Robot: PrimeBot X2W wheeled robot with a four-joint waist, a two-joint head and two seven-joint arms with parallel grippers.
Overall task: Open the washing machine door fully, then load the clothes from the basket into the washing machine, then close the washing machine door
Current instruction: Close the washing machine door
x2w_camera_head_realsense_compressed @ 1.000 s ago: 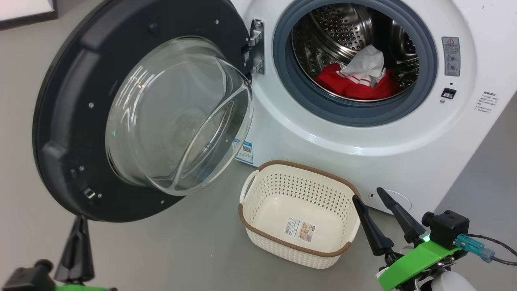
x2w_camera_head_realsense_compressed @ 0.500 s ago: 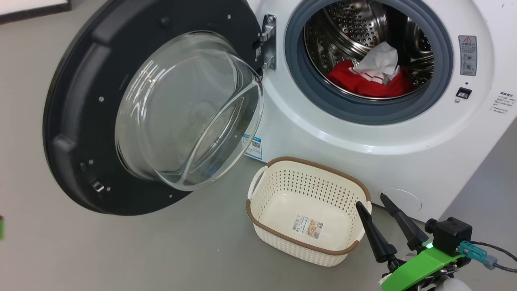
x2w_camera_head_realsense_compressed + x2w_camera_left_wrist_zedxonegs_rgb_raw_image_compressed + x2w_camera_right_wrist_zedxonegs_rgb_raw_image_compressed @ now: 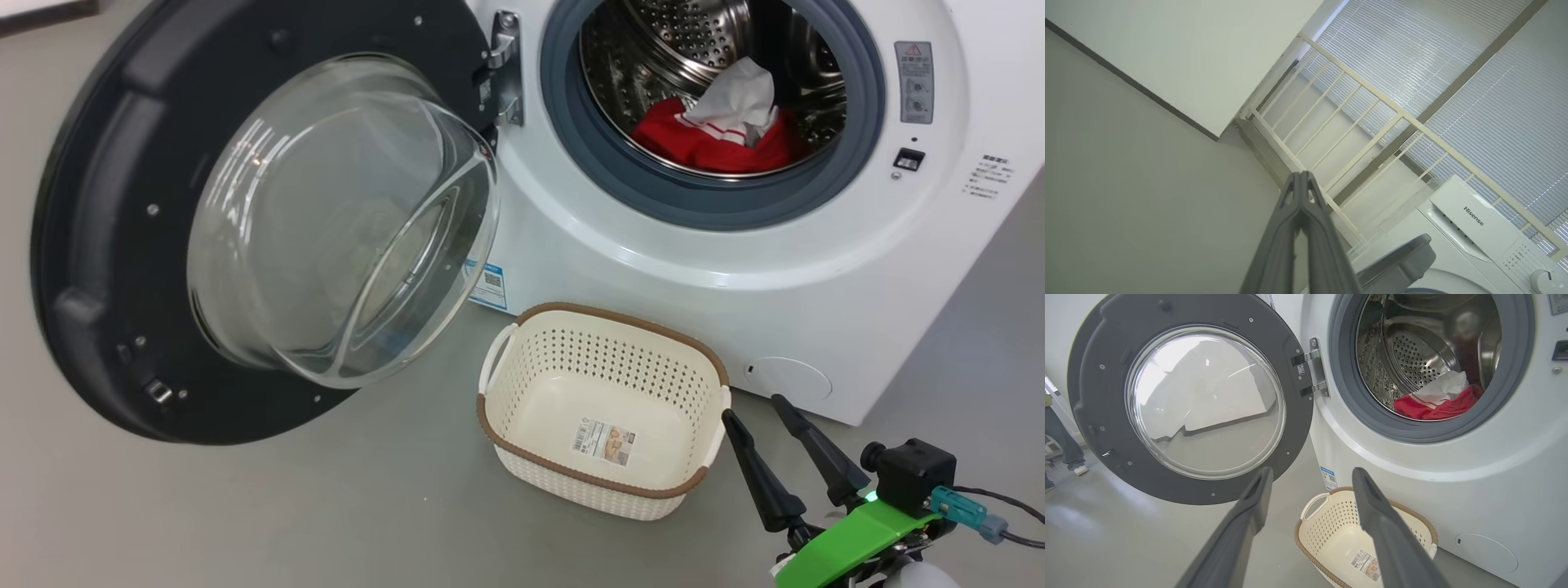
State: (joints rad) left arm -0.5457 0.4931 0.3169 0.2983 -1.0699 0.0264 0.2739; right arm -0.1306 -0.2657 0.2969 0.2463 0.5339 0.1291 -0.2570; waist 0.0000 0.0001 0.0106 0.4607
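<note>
The washing machine door (image 3: 98,245) stands swung wide to the left of the washing machine (image 3: 653,253), so the opening step looks done. The clothes (image 3: 710,143), red with a white panel, lie inside the drum (image 3: 694,41). The basket (image 3: 600,483), on the floor (image 3: 326,506) just in front of the machine, holds nothing but its label (image 3: 604,441), so loading appears finished too. What is left, as I judge it, is closing the door. The right claw (image 3: 751,407) hovers beside the basket, fingers spread and empty; the left claw (image 3: 1300,176) is pressed together on nothing.
</note>
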